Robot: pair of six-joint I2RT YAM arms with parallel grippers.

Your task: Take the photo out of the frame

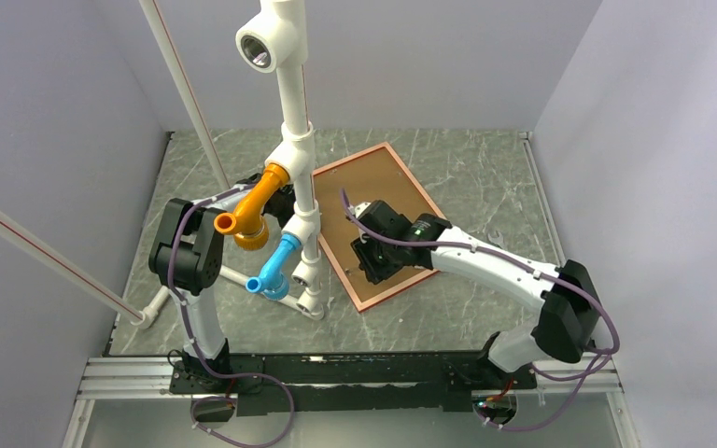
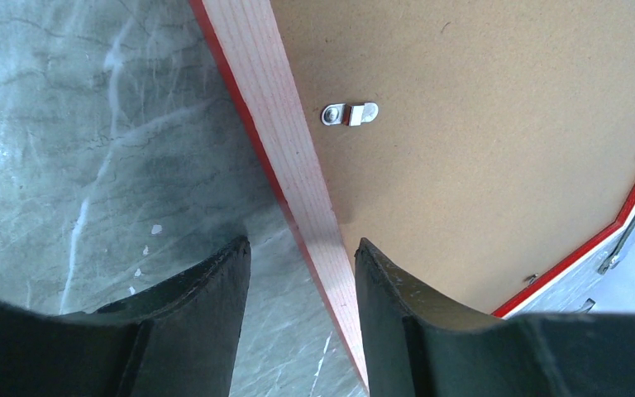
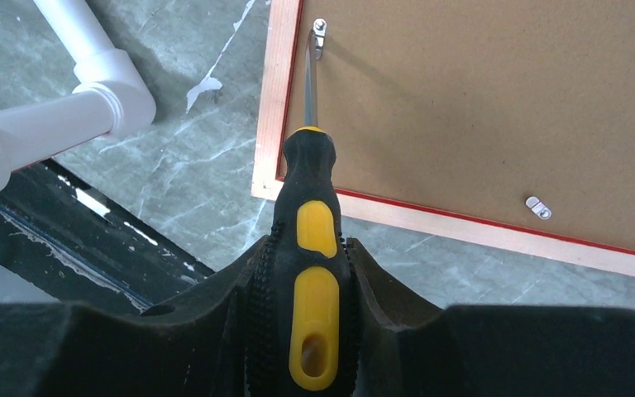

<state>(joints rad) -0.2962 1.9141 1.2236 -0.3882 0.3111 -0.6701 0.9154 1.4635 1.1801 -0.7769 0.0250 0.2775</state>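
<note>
A: Where is the frame lying?

B: It is lying flat, back side up, on the grey marbled table, directly beneath the right gripper. The brown backing board is filling it, so the photo is not showing in any view.

A: What is the right gripper doing?

B: Its jaws are clamping the black-and-yellow handle of a screwdriver. The shaft is pointing ahead of the fingers. The tip is sitting at a metal turn clip by the frame's rail, near a corner. A second clip is lying off to the gripper's right, by the rail closest to it.

A: And the left gripper?

B: Its jaws are standing apart, holding nothing. The frame's pale wooden rail is running between the two fingers and on ahead. Whether they are touching it, I cannot tell.

A: Anything in the way?

B: A white pipe stand with an orange elbow and a blue elbow is standing just beside the frame. In the top view it is covering the left gripper's fingers. The right arm is covering part of the frame's near end there.
</note>
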